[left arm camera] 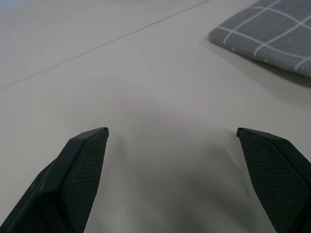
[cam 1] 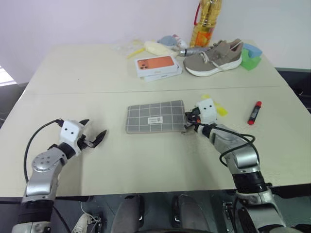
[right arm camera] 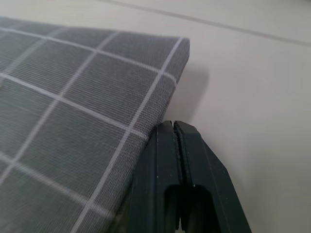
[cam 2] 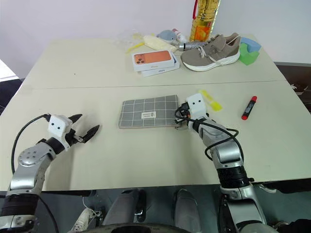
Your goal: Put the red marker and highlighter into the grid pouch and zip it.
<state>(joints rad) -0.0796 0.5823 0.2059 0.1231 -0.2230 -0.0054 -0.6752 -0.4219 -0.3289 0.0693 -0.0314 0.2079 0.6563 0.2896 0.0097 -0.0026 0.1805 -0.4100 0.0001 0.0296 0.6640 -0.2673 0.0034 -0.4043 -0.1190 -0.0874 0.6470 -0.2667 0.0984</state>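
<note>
The grid pouch (cam 1: 155, 117) lies flat at the table's middle, grey with white lines and a small white label. My right gripper (cam 1: 187, 119) is shut, its fingertips pressed together against the pouch's right edge (right arm camera: 73, 121); I cannot tell whether anything is pinched between them. The yellow highlighter (cam 2: 212, 100) lies just behind that hand, partly covered by it. Farther right rests the red marker (cam 1: 254, 112), apart from both arms. My left gripper (cam 1: 95, 127) hovers open and empty over bare table to the left of the pouch (left arm camera: 272, 34).
At the back of the table stand two stacked orange-faced phone boxes (cam 1: 158, 65), a grey shoe (cam 1: 214, 58), a yellow oil bottle (cam 1: 205, 22), green and blue blocks (cam 1: 251, 56) and a pale yellow banana-like thing (cam 1: 155, 47). A seam crosses the tabletop behind the pouch.
</note>
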